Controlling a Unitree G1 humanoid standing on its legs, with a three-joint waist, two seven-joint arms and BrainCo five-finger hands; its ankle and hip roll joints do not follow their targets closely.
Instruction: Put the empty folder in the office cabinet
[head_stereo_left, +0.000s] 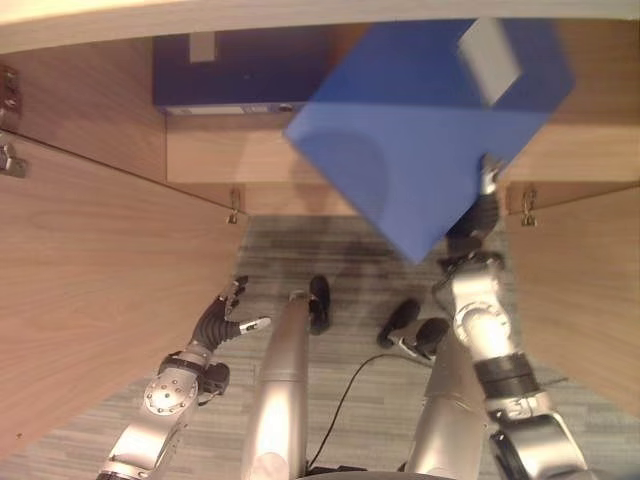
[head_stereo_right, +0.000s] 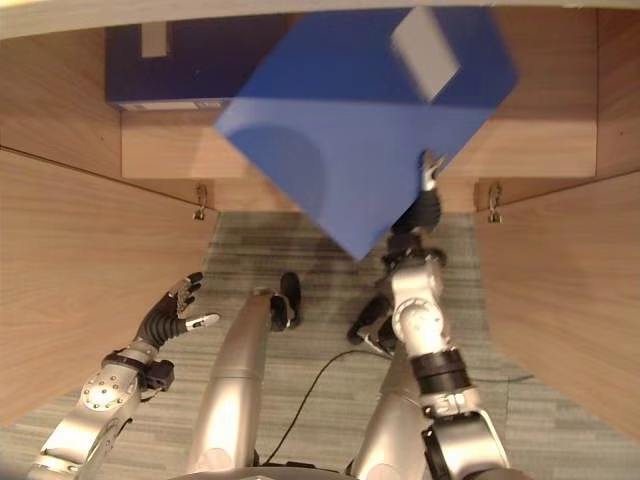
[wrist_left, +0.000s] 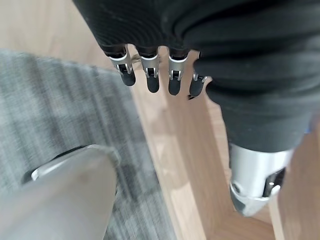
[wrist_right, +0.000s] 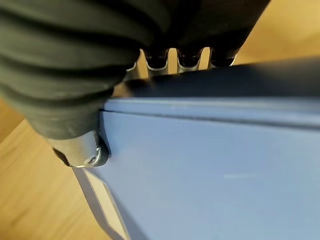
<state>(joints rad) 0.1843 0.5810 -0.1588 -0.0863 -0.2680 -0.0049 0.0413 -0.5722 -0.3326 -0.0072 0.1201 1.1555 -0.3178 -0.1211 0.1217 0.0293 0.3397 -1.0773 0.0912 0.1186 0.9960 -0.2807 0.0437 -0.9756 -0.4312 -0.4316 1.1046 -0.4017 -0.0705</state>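
Observation:
A bright blue folder (head_stereo_left: 420, 130) with a pale spine label hangs tilted in the air before the open wooden cabinet, one corner pointing down. My right hand (head_stereo_left: 485, 205) is shut on its lower right edge. The right wrist view shows the thumb (wrist_right: 82, 150) pressed on the blue face (wrist_right: 225, 165) and the fingers hooked over the edge. My left hand (head_stereo_left: 225, 320) hovers low beside the left cabinet door, open, with its fingers (wrist_left: 150, 75) relaxed and holding nothing.
A dark blue folder (head_stereo_left: 240, 70) lies on the cabinet shelf (head_stereo_left: 230, 150) at the back left. Both cabinet doors stand open, the left door (head_stereo_left: 90, 270) and the right door (head_stereo_left: 590, 290) flanking me. Grey carpet (head_stereo_left: 330, 250) lies between them.

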